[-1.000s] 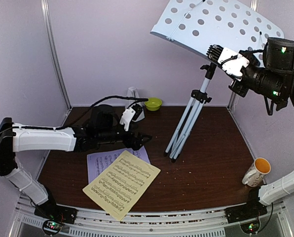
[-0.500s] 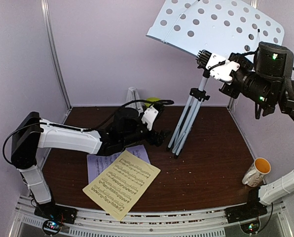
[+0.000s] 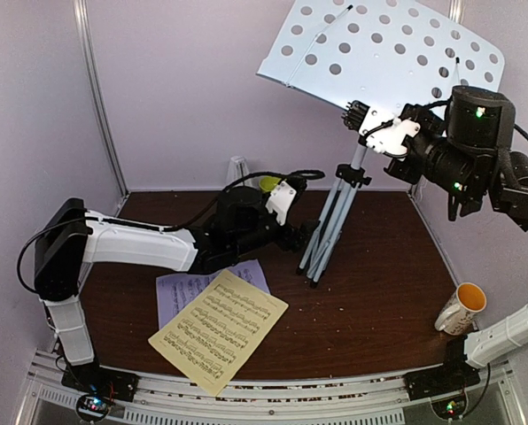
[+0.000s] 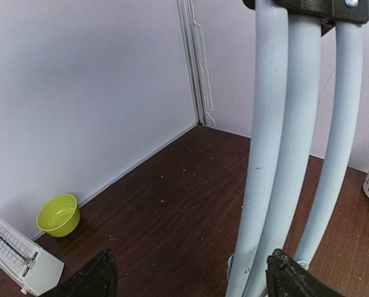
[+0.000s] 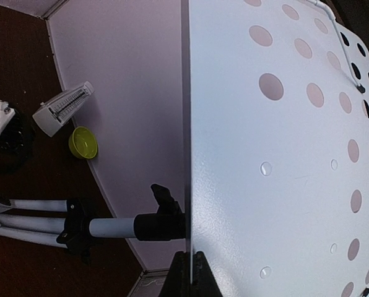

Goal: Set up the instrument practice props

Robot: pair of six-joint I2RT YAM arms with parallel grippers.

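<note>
The white perforated music stand desk tops a grey tripod over the middle of the table. My right gripper is shut on the desk's lower edge; the right wrist view shows its fingertips pinching the thin edge of the desk. My left gripper is open at the tripod legs, which stand just inside its right finger. The yellow sheet lies partly over the lilac sheet at the front left. The white metronome stands by the back wall.
A small green bowl sits by the back wall beside the metronome. A white mug with orange inside stands at the right edge. White walls close in the table on three sides.
My left arm has reached right, from above the sheets to the tripod legs. My right gripper has shifted left and down with the desk, which has tilted.
</note>
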